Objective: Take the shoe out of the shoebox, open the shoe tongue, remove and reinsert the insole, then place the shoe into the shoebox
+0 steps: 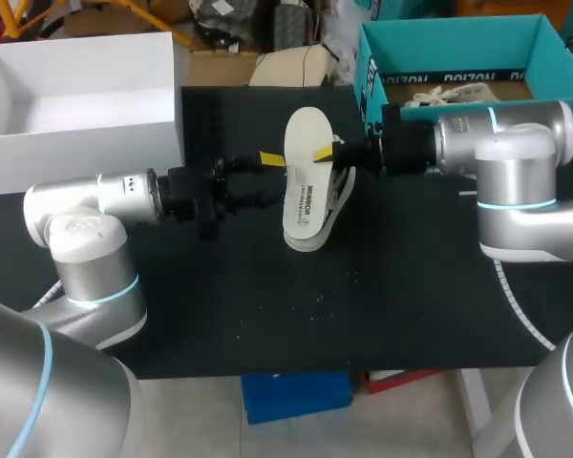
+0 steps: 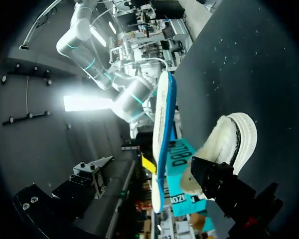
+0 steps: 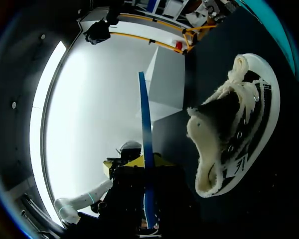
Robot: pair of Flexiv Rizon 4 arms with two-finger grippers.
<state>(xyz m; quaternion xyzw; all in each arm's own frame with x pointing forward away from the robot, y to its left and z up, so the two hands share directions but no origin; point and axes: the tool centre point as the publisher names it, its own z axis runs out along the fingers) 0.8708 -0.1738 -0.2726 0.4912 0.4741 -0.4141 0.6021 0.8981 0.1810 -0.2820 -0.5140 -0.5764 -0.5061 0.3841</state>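
The right end effector (image 1: 327,153) pinches the insole (image 1: 304,176) lengthwise directly above the shoe (image 1: 336,202), with the left end effector (image 1: 269,178) spread empty just beside.

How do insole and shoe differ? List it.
Pose: the insole is held in the air by the right gripper; the shoe rests on the table. Shape: the insole is thin and flat; the shoe is bulky, with laces and fleecy lining. Colour: the insole is white over blue; the shoe is dark with a white sole. Both are over the table's middle.
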